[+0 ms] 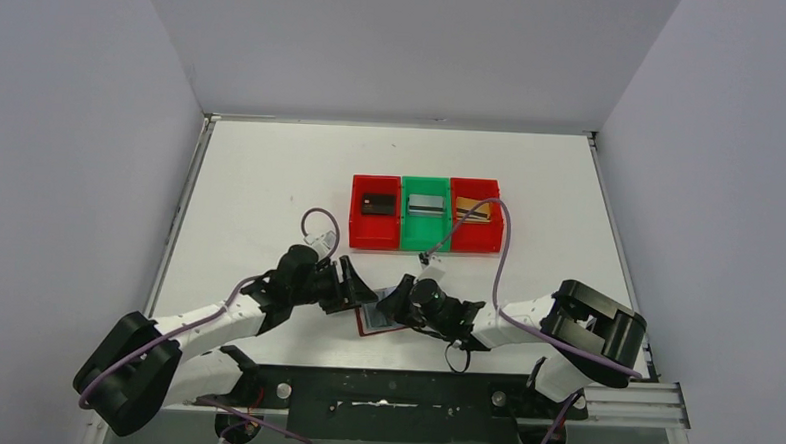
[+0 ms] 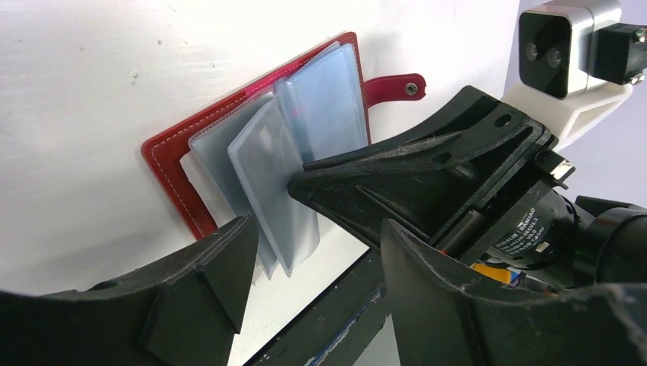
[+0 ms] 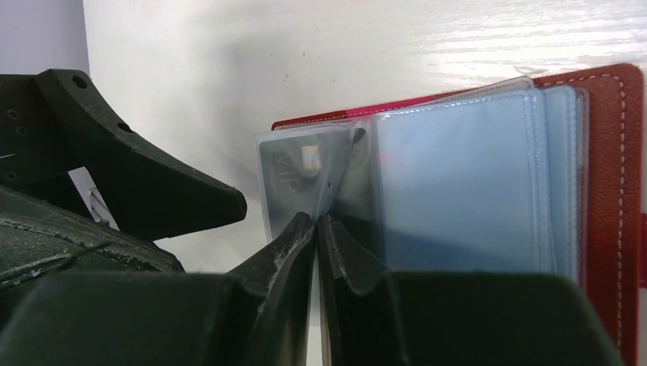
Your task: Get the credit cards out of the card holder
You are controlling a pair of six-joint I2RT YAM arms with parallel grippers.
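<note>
Right fingers point(image 3: 282, 259) are pinched on a sleeve point(image 3: 294, 171), left fingers point(image 2: 206, 274) held open; holder point(image 2: 162, 156) could be dragged if sleeve is tugged.

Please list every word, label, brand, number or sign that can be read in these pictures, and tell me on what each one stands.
"DAMIAO", probably: white print on the black motor housing of the right arm; the rest is too small.
Cards in the bins: any print too small to read.
Sleeved card pinched by the right claw: blurred marks, unreadable.
Card holder: no text visible.
</note>
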